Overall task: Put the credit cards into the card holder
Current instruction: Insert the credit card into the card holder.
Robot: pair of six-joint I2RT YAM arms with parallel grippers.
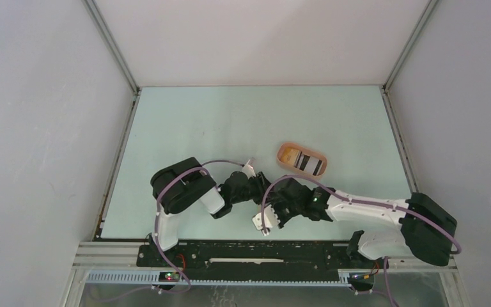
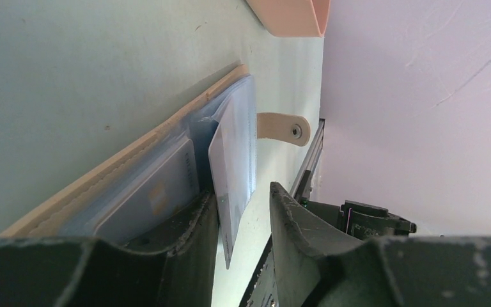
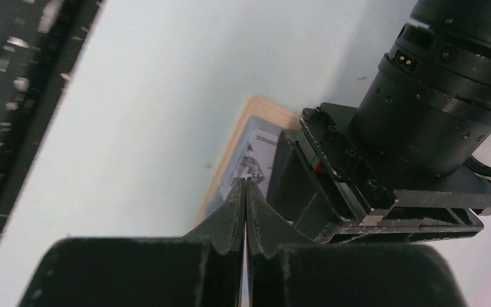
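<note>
Lying open, the card holder (image 2: 134, 146) is holding credit cards (image 2: 160, 192), peach tray (image 1: 280, 157) likewise; left gripper (image 2: 243, 192) gaping, right gripper (image 3: 246, 182) shut.

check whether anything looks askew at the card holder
Yes: one pale card stands tilted on edge, only partly in a clear sleeve of the open card holder, between the parted fingers of the left gripper. The blue card beside it lies flat in its sleeve.
</note>
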